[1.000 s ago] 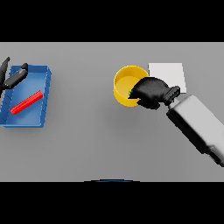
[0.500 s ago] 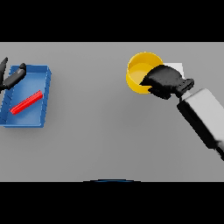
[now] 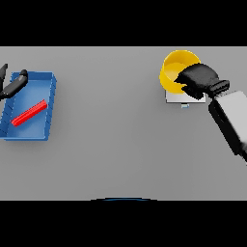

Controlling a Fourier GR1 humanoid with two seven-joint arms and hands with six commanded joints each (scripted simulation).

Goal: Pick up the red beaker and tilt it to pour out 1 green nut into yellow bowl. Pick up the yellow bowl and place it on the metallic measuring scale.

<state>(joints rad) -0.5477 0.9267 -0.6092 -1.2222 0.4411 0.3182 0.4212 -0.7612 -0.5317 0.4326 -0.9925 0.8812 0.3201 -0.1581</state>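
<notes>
A: Looking at the head view. Yellow bowl [image 3: 174, 72] is held far right over the grey table [image 3: 120, 144], round, smooth, plain glossy yellow with a darker inside. It overlaps the metallic measuring scale [image 3: 179, 98]; I can't tell whether it rests on the scale or hangs just above.

B: Scale shape?

A: Flat pale square plate, mostly hidden under the bowl and hand. Only the near edge shows, with a tiny bluish mark at its front. No writing I can read on it.

B: Right hand?

A: Right hand [image 3: 198, 80] is dark and matte, fingers curled over the bowl's near right rim, gripping it. White and grey boxy forearm [image 3: 231, 120] runs off to the lower right.

B: Left side?

A: Blue tray [image 3: 48, 108], rectangular with raised walls, at the table's left. A red bar [image 3: 29, 113] lies in it diagonally: long, thin, flat. It doesn't look like a beaker from here. Left hand [image 3: 13, 86] is at the tray's far left corner, partly cut by the frame edge, fingers straight and spread, holding nothing.

B: Labels anywhere?

A: None legible. All surfaces are plain and single-coloured.
</notes>
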